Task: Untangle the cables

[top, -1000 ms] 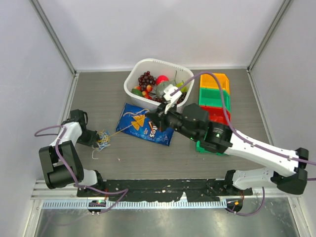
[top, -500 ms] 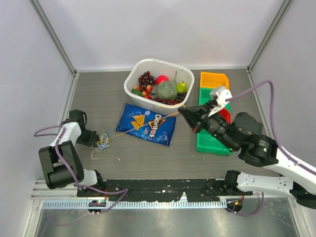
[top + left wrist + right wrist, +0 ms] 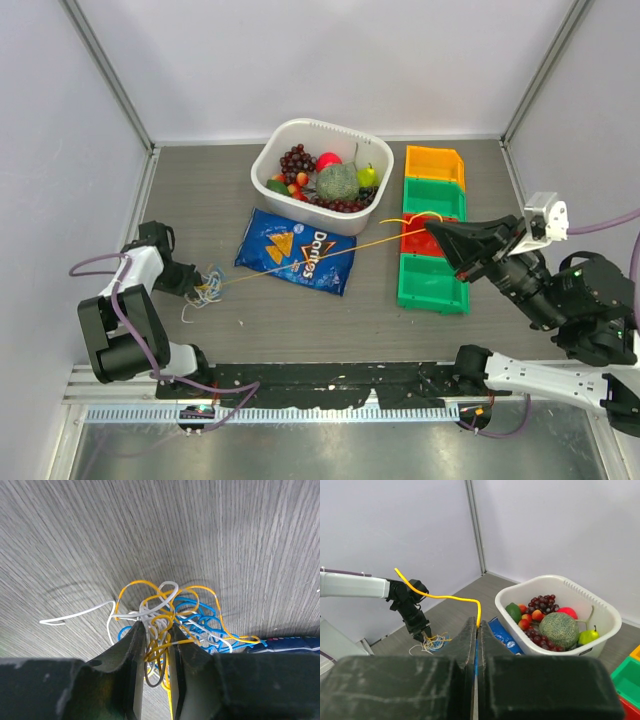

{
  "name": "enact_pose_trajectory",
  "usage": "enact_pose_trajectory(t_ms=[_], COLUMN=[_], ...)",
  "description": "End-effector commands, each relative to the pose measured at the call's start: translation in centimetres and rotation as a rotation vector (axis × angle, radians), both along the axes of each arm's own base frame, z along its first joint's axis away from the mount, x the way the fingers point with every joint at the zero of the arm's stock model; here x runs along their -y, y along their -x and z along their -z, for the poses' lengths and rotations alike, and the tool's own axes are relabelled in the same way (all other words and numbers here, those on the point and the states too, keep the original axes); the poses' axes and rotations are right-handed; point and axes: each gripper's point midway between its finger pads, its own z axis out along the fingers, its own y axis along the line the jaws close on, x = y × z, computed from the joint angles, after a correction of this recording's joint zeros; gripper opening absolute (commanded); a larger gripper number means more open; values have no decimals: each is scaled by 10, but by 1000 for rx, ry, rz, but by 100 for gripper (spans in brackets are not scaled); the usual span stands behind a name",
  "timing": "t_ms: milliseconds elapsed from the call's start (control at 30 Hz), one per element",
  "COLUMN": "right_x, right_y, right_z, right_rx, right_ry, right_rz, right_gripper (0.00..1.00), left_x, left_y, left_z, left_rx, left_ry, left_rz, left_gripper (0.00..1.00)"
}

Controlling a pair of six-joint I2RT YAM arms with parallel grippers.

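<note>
The table (image 3: 300, 320) is gray wood with fine lines, with pale walls around it. My left gripper (image 3: 156, 645) is nearly closed. It pinches the cables (image 3: 165, 610), a small loopy bunch of thin yellow, white and blue strings on the table's left side. My right gripper (image 3: 476, 630) is pinched tight on the yellow cable (image 3: 445, 597), which stretches straight over the shiny blue chip bag (image 3: 297, 252).

The cables (image 3: 207, 285) lie left of the bag (image 3: 297, 252), bins (image 3: 432, 285) right.
</note>
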Motion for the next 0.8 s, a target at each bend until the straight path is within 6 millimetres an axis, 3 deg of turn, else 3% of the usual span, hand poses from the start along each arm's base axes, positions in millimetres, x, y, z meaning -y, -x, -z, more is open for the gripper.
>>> enact_pose_trajectory(t_ms=[0, 200, 333, 400, 467, 533, 633, 700, 767], right_x=[81, 110, 111, 96, 75, 56, 34, 27, 21], right_y=[23, 39, 42, 36, 23, 12, -10, -19, -24], right_z=[-96, -123, -124, -117, -105, -92, -70, -62, -58], right_rx=[174, 236, 254, 236, 195, 160, 101, 78, 69], right_ry=[-290, -353, -385, -365, -322, -276, -206, -178, -154], right_rz=[87, 81, 68, 65, 74, 84, 144, 177, 185], right_gripper=[1, 1, 1, 1, 1, 1, 1, 1, 1], left_x=[-33, -34, -31, -22, 4, 18, 14, 9, 9], left_y=[-9, -12, -18, -30, -55, -63, -62, -59, -56], left_z=[-3, -4, -7, -14, -30, -43, -56, -63, -70], left_rx=[14, 21, 58, 129, 295, 385, 438, 439, 430], left_ry=[-128, -125, -110, -66, 53, 105, 52, 7, 0], left_rz=[-35, -42, -14, 44, 175, 226, 234, 246, 271], left_gripper=[28, 38, 46, 50, 53, 55, 64, 79, 82])
